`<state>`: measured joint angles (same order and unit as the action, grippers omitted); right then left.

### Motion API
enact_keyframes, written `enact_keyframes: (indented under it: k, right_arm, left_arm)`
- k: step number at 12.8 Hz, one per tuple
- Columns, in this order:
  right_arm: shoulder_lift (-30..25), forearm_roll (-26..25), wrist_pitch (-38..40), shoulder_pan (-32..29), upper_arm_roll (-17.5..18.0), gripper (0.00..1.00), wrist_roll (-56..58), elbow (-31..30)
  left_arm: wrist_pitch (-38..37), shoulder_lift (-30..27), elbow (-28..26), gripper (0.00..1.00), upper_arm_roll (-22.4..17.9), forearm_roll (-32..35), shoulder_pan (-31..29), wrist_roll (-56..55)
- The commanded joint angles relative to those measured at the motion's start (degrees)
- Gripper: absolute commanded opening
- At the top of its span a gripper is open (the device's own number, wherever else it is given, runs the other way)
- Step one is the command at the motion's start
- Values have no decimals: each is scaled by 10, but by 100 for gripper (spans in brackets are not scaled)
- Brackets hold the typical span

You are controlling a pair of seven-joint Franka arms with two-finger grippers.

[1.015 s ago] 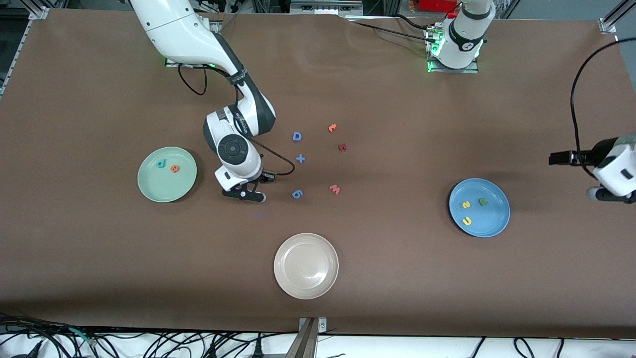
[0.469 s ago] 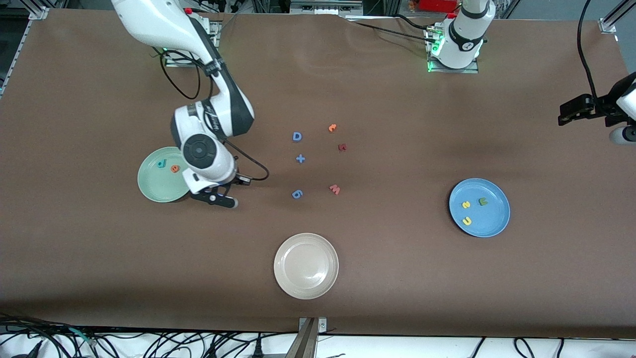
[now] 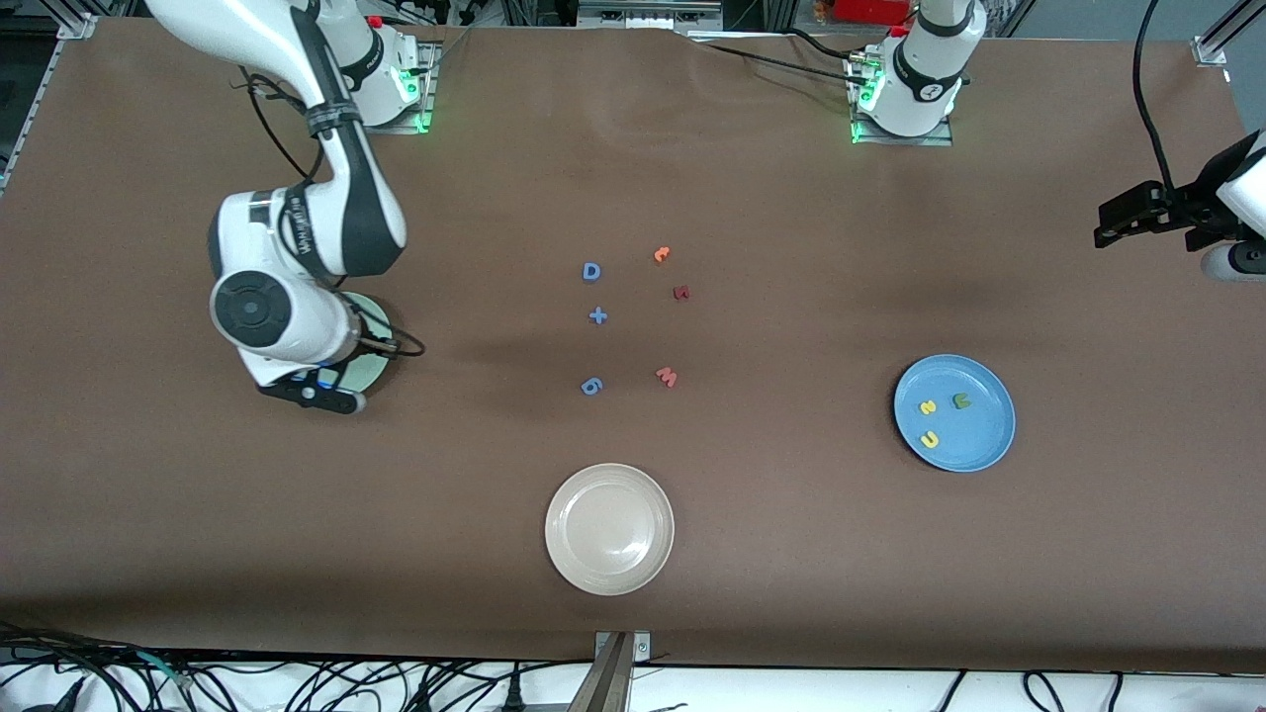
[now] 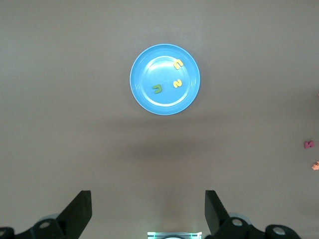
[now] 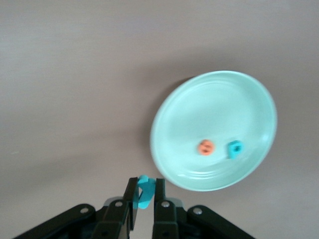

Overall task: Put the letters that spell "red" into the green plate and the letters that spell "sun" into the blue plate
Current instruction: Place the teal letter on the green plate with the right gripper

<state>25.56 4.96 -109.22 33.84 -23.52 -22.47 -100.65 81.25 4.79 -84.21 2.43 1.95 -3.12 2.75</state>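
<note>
My right gripper hangs at the rim of the green plate, shut on a small teal letter "r". My right arm hides most of that plate in the front view. In the plate lie an orange "e" and a teal "d". The blue plate holds a yellow "s", a dark green "u" and a yellow "n". My left gripper waits open and empty, high over the left arm's end of the table.
A beige plate sits nearest the front camera. Loose in the middle of the table lie a blue "D", a blue plus, a blue "6", a red "w", a dark red letter and an orange letter.
My right arm has swung from beside the blue "6" toward its own end of the table, reaching the green plate's rim with its gripper still shut. The left gripper has risen.
</note>
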Motion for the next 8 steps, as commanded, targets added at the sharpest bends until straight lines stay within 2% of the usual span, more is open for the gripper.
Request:
enact_keyframes:
  k: [1,4,8]
  right_arm:
    - [-21,0,-49,3,-11,0,15,-79]
    - [8,11,-169,-4,-14,0,24,-146]
    - [38,12,-197,-4,-8,0,24,-151]
  left_arm:
    - [14,-1,-17,100,-6,-16,-1,-4]
    - [14,-1,-13,100,-8,-15,-4,5]
    - [13,0,-10,100,-8,-15,-1,2]
